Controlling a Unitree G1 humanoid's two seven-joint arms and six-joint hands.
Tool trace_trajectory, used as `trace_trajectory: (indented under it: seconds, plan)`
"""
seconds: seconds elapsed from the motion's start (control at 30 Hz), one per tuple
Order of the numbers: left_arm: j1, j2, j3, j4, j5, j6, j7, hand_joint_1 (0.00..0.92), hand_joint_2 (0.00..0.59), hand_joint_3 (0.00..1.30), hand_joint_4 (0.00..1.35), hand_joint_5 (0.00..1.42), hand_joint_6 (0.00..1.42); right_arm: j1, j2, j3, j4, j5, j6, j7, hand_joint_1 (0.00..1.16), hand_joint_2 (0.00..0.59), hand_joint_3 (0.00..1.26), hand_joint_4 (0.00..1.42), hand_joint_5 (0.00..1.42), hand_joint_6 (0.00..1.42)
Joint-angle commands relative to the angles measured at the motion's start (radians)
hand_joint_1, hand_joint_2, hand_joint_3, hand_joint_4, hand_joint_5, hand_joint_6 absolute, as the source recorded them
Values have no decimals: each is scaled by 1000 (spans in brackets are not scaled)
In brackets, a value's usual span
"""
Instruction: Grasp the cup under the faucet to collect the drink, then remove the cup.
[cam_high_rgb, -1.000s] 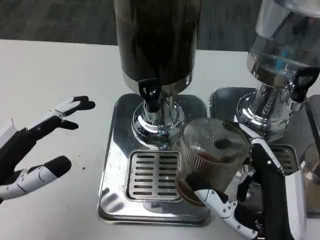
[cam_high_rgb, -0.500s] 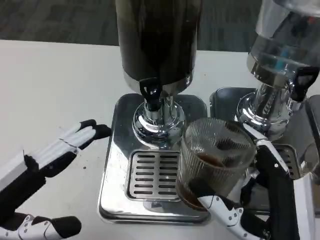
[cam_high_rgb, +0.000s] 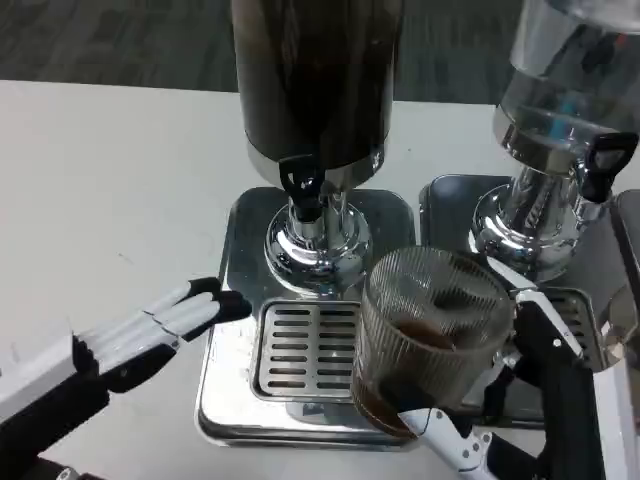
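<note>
— On the white table (cam_high_rgb: 120, 180), what stood in front of the robot?

— On the table sat a dark drink dispenser (cam_high_rgb: 315, 80) on a shiny metal drip tray (cam_high_rgb: 225, 330). Its black faucet (cam_high_rgb: 302, 185) pointed down toward a slotted grate (cam_high_rgb: 300, 350). A second, clear dispenser (cam_high_rgb: 565, 110) stood to its right on its own tray.

— Where was the cup?

— The ribbed glass cup (cam_high_rgb: 430, 330) was at the right edge of the grate, off to the right of the faucet rather than under it. It was tilted slightly, with a little brown drink in the bottom.

— Which hand had it?

— The right hand (cam_high_rgb: 500, 420) gripped the cup, with one white and black finger pressed against its near side and another running up its right side (whether the cup's base touched the tray could not be told).

— And the left hand?

— The left hand (cam_high_rgb: 150, 335) held nothing. Its fingers (cam_high_rgb: 195, 305) lay straight and close together, their black tips just at the left edge of the drip tray.
</note>
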Motion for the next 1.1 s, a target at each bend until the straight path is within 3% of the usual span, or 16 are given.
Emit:
trace_trajectory:
  seconds: [0.03,0.7,1.1]
  plan:
    - [28,25,-16,-19,-16,-19,23,0,135,66,0,0,116,2,2,-8,-35,11,-50,-6,717,214,539,696,950,1265]
    - [45,38,-40,-18,-21,-18,44,0,129,74,0,0,116,15,10,-22,-45,-11,-63,-9,728,205,543,698,961,1265]
    - [47,43,-45,-16,-28,-16,51,0,129,75,0,0,116,17,11,-25,-43,13,-68,2,729,205,548,698,962,1281]
